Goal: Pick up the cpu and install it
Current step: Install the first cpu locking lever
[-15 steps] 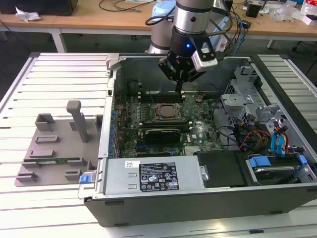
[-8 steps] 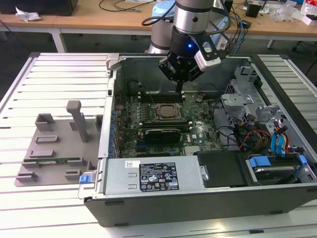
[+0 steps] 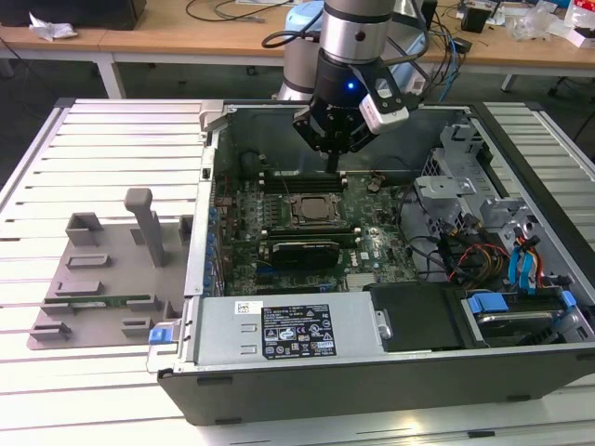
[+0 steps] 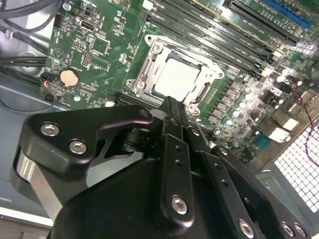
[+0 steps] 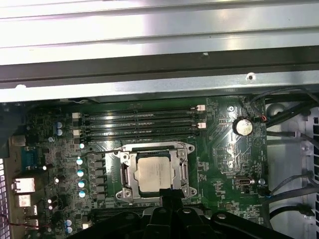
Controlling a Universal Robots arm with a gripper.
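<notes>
The cpu (image 5: 154, 173), a small square chip with a silvery top, lies flat inside the metal socket frame (image 5: 126, 175) on the green motherboard (image 3: 372, 243). It also shows in the second wrist view as the cpu (image 4: 177, 79) and in the exterior view as the cpu (image 3: 311, 211). My gripper (image 3: 333, 160) hangs above the board, just off the socket's edge and apart from the chip. Its black fingers (image 4: 173, 112) are pressed together, shut with nothing between them; the tip of the gripper (image 5: 169, 192) hangs above the socket's rim.
The open computer case (image 3: 209, 167) surrounds the board. Memory slots (image 5: 139, 124) run beside the socket. A power supply (image 3: 279, 330) and a drive cage with cables (image 3: 483, 251) fill the near side and the exterior view's right. A grey fixture tray (image 3: 102, 279) lies at the exterior view's left.
</notes>
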